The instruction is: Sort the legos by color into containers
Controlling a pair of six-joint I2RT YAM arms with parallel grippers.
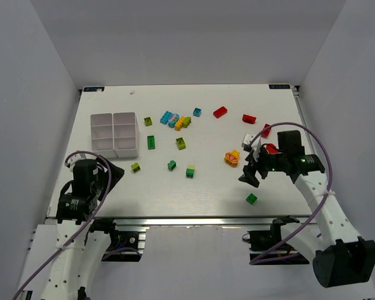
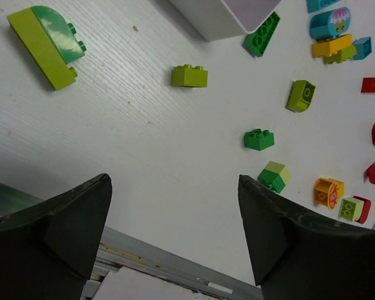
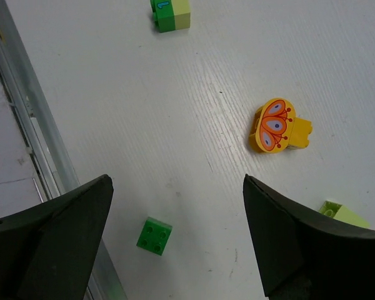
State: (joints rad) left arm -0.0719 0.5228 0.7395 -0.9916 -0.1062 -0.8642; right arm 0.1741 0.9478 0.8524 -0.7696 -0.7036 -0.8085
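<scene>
Now, the right gripper [image 3: 175,187] hovers over the near right part of the table [image 1: 175,187], its fingers spread wide with nothing between them. Just beneath it is a small green brick [image 3: 154,235], which sits in the gap but closer to the left-hand finger and to the table's near edge. It looks square with four studs, so there is no long axis to line up on. A short shift toward that edge and a straight drop should bracket it. The right arm is plainly the nearer one. The yellow brick [image 3: 278,126] lies further out on the other side.

Over on the left, the left gripper [image 2: 173,181] is also spread and empty. It points across open table toward a lime brick [image 2: 189,75], with the corner of the white tray [image 1: 114,132] beyond. The tray stands at the far left, well apart from the green brick, so that brick faces a long carry across the table.

As for markings, the yellow brick carries an orange butterfly print and a cyan brick [image 2: 330,22] shows a cupcake picture. A green-and-lime brick [image 3: 170,12] has a pale blue mark, possibly a numeral, too small to be sure. No brand name is readable.
</scene>
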